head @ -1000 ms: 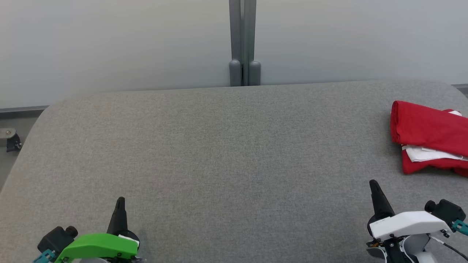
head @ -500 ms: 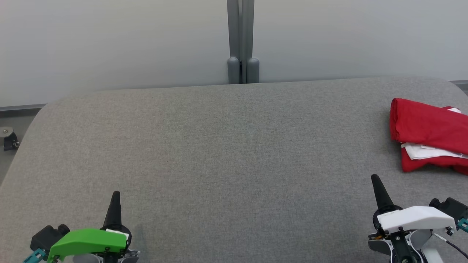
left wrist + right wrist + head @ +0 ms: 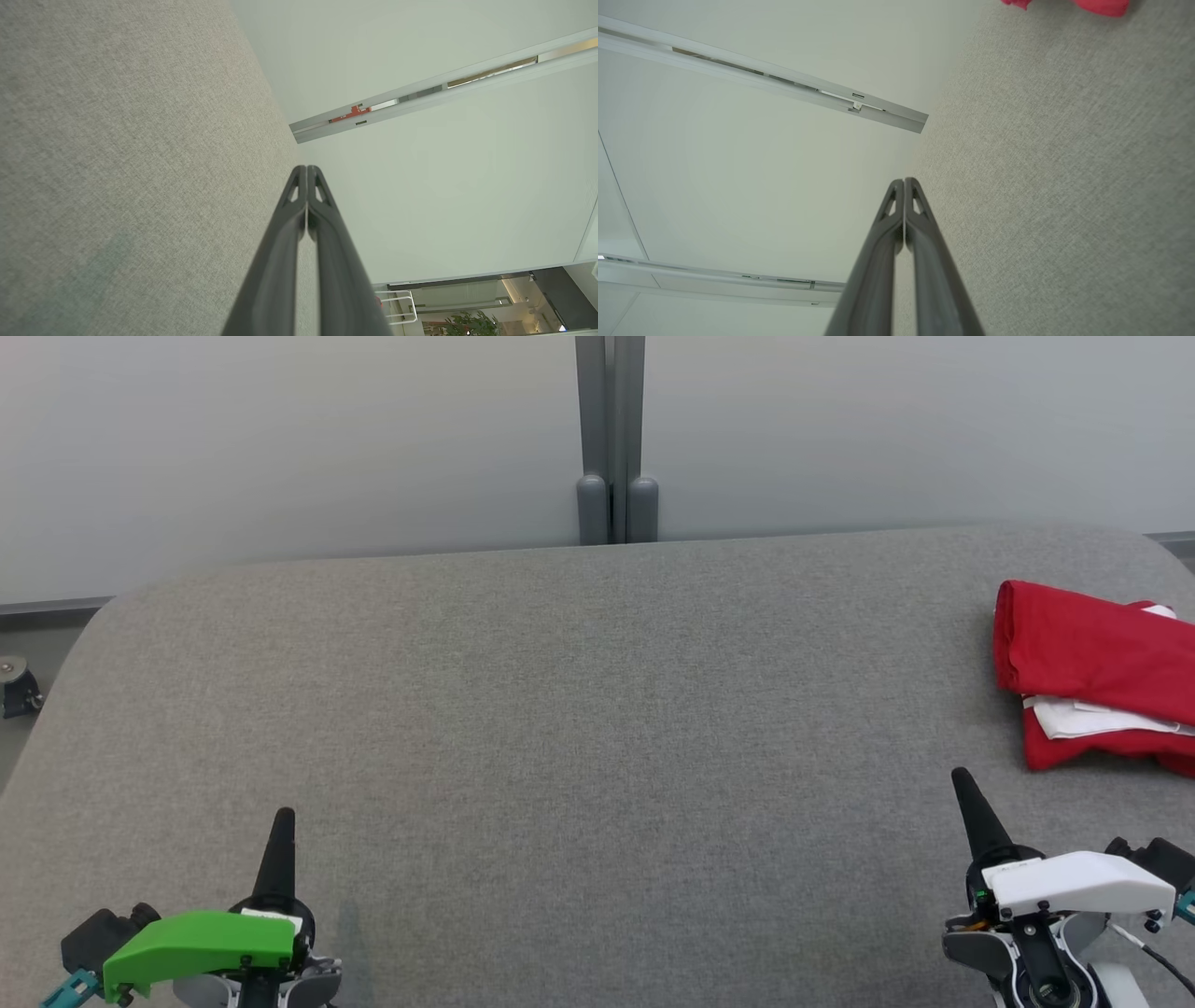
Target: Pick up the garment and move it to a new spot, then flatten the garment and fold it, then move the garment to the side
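Note:
The garment (image 3: 1097, 677) is red with a white part showing, folded into a compact stack at the right edge of the grey table (image 3: 579, 709); a red sliver of the garment (image 3: 1092, 5) shows at the top of the right wrist view. My right gripper (image 3: 959, 777) is shut and empty, near the table's front right, a short way in front of and to the left of the garment. My left gripper (image 3: 283, 814) is shut and empty at the front left. Both wrist views show the fingers pressed together: left gripper (image 3: 306, 168), right gripper (image 3: 904, 180).
The grey fabric table spans the view, with rounded far corners. A pale wall with a grey vertical post (image 3: 611, 439) stands behind it. A small caster (image 3: 17, 689) sits on the floor at far left.
The whole picture has shifted slightly, so the camera has moved. Both grippers stay shut and show a little higher and further out to the sides. The garment lies as before.

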{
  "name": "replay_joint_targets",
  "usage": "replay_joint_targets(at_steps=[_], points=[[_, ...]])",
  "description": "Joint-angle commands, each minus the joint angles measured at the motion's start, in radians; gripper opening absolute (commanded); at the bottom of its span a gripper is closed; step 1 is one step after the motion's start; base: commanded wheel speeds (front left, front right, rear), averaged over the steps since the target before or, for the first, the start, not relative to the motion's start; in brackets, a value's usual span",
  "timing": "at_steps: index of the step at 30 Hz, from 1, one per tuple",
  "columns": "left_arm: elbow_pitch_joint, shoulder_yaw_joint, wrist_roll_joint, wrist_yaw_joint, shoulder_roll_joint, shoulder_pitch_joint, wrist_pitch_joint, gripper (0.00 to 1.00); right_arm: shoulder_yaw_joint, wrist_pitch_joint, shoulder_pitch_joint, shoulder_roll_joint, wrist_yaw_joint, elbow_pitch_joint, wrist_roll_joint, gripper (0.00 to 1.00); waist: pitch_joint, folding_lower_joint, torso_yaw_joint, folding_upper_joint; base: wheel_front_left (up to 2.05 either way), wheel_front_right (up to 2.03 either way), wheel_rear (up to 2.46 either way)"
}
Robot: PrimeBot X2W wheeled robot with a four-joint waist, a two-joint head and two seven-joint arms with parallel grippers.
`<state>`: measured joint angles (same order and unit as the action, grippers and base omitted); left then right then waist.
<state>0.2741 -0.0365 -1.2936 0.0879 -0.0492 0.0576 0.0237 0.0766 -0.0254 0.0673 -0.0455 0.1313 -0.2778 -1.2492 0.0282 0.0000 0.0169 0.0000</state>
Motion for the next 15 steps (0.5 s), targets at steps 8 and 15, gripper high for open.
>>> replay_joint_targets(at_steps=[8, 15], points=[[-0.014, -0.023, -0.077, 0.014, -0.002, 0.031, 0.021, 0.0, 0.011, -0.022, 0.026, -0.006, -0.001, 0.017, -0.089, 0.0, -0.006, 0.0, -0.003, 0.0, 0.0, 0.0, 0.0], [-0.018, -0.036, -0.131, 0.021, -0.002, 0.039, 0.037, 0.0, 0.017, -0.037, 0.031, -0.006, -0.001, 0.022, -0.149, 0.0, -0.011, 0.0, -0.006, 0.0, 0.0, 0.0, 0.0]])
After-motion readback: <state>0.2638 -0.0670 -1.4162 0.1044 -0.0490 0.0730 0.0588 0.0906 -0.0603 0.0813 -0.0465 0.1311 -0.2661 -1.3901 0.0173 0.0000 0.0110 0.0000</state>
